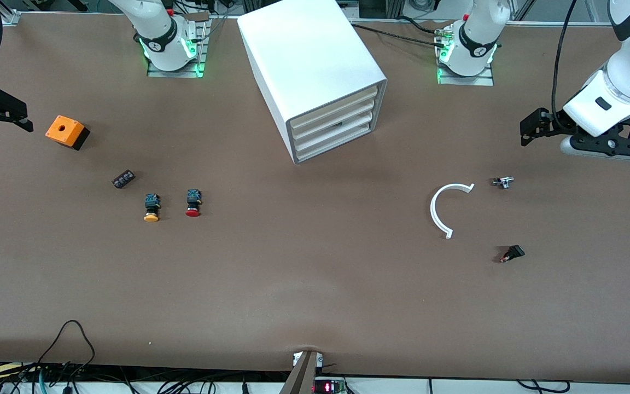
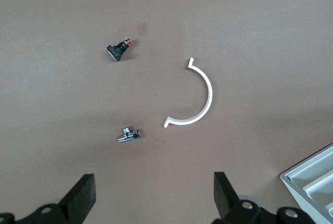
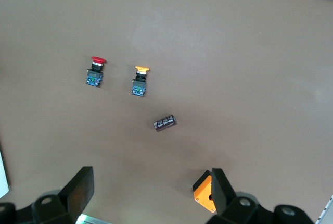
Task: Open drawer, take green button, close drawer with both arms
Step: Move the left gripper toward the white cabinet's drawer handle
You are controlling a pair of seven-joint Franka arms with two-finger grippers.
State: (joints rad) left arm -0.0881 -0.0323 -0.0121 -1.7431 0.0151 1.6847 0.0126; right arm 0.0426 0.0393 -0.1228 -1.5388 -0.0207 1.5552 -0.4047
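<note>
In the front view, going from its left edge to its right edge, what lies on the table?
Orange box → black component → yellow-capped button → red-capped button → white cabinet → white curved piece

Drawer [image 1: 332, 144]: lowest of four shallow white trays in a white box cabinet [image 1: 307, 60], shut, flush with the three above. The cabinet sits near the middle of the surface's edge where the arm bases stand, front angled toward the left arm's end. Green-capped button: not visible.
</note>
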